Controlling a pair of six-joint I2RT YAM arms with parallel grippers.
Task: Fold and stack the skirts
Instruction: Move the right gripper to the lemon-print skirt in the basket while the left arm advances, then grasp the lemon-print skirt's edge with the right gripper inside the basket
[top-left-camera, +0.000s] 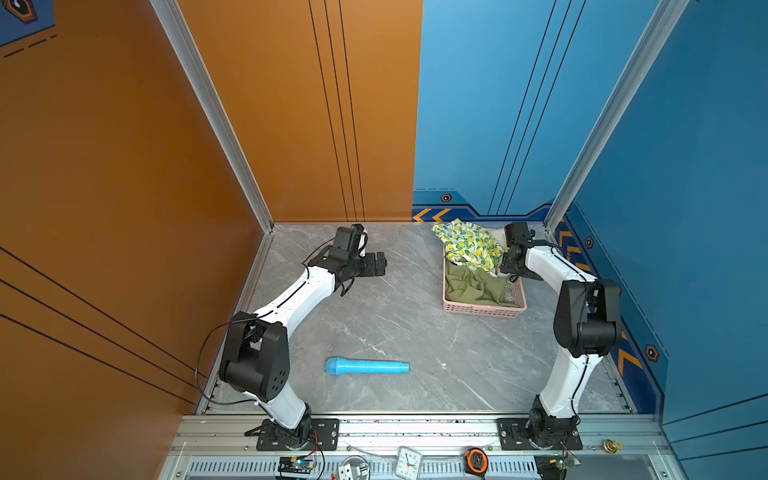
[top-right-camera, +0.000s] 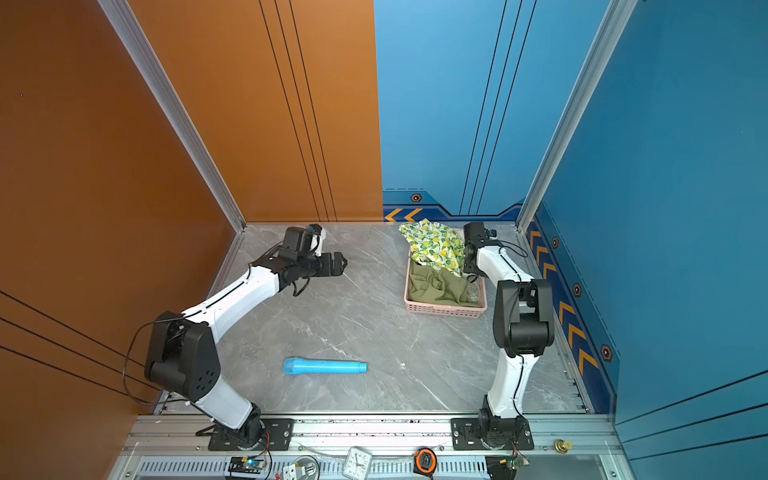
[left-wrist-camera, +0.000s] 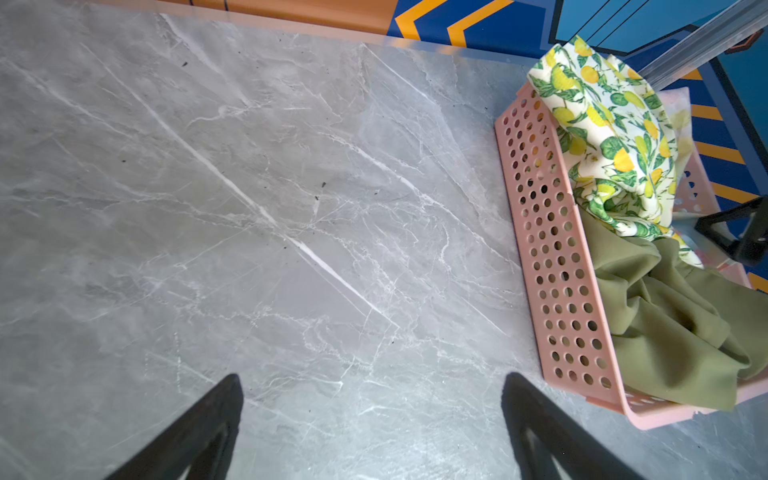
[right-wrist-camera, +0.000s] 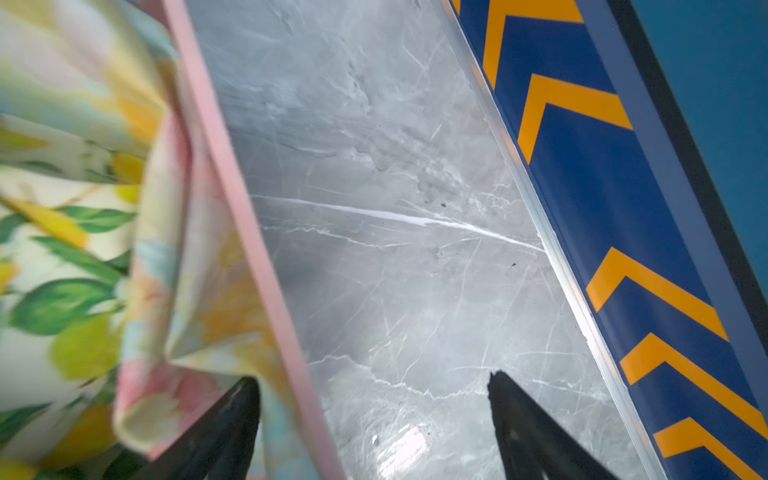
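- The left end effector (left-wrist-camera: 370, 386) is hovering over the far left of the grey marble-patterned surface (top-left-camera: 415, 332), its jaws standing wide apart and gripping nothing.
- The right end effector (right-wrist-camera: 374, 382) is also gaping wide with nothing clamped. It is straddling the right rim of the pink perforated plastic basket (top-left-camera: 482, 309).
- One of its fingers (right-wrist-camera: 232, 415) is sitting just beside the pastel blue-yellow cloth skirt with pink flowers (right-wrist-camera: 187, 291), which is lying along the basket's right wall.
- The white lemon-and-leaf print cloth skirt (top-left-camera: 469, 245) is bunching over the basket's far end and spilling past the far rim.
- The plain olive green cloth skirt (top-left-camera: 478, 286) is lying crumpled in the basket's near half.
- The basket is sitting at the far right of the surface.
- A light blue plastic cylinder (top-left-camera: 368, 366) is lying on its side at the near middle, well apart from the basket.
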